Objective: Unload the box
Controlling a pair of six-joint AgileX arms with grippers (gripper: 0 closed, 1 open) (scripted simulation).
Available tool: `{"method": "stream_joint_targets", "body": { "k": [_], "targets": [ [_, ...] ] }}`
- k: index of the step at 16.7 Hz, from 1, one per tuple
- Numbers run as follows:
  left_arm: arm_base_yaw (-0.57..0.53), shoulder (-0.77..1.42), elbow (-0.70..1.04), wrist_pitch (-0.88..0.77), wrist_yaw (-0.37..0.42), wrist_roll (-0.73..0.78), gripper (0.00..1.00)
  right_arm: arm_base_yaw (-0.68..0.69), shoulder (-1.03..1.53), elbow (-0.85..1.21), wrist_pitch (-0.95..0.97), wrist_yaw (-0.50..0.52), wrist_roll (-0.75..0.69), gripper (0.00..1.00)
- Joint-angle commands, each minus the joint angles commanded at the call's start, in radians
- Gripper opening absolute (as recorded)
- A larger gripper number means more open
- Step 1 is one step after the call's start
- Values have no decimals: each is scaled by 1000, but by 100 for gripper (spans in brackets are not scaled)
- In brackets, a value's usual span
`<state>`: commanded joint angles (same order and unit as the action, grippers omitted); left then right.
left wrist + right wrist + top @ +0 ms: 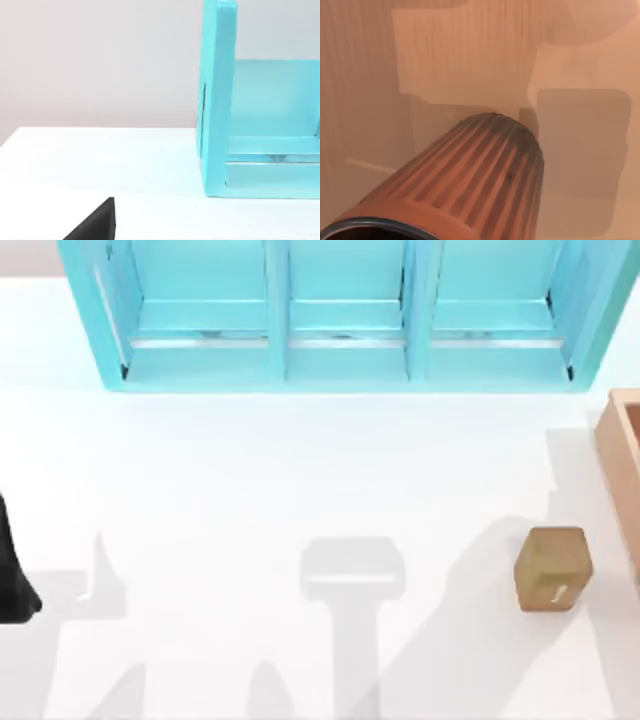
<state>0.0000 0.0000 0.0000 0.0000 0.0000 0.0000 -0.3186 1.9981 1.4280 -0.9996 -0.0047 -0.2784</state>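
Note:
The box, a peach-tan crate with thick walls, stands at the table's right edge, cut off by the top view's border. The right wrist view looks close into the box's brown inside, where a ribbed orange-brown cup lies on its side on the floor, its open rim toward the camera. My left arm is parked at the table's left edge, a dark part of it showing in the left wrist view.
A turquoise three-bay shelf spans the back of the table, and its side wall shows in the left wrist view. A small golden-brown carton block stands on the table just left of the box.

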Motion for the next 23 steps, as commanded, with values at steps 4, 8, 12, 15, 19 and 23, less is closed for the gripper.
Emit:
{"method": "stream_joint_targets", "body": {
  "k": [4, 8, 12, 15, 19, 23],
  "targets": [
    [0, 0, 0, 0, 0, 0, 100, 0, 0, 0, 0, 0, 0, 92],
    [0, 0, 0, 0, 0, 0, 100, 0, 0, 0, 0, 0, 0, 62],
    [0, 0, 0, 0, 0, 0, 100, 0, 0, 0, 0, 0, 0, 32],
    [0, 0, 0, 0, 0, 0, 100, 0, 0, 0, 0, 0, 0, 10],
    [0, 0, 0, 0, 0, 0, 100, 0, 0, 0, 0, 0, 0, 0],
    [0, 0, 0, 0, 0, 0, 100, 0, 0, 0, 0, 0, 0, 0]
  ]
}}
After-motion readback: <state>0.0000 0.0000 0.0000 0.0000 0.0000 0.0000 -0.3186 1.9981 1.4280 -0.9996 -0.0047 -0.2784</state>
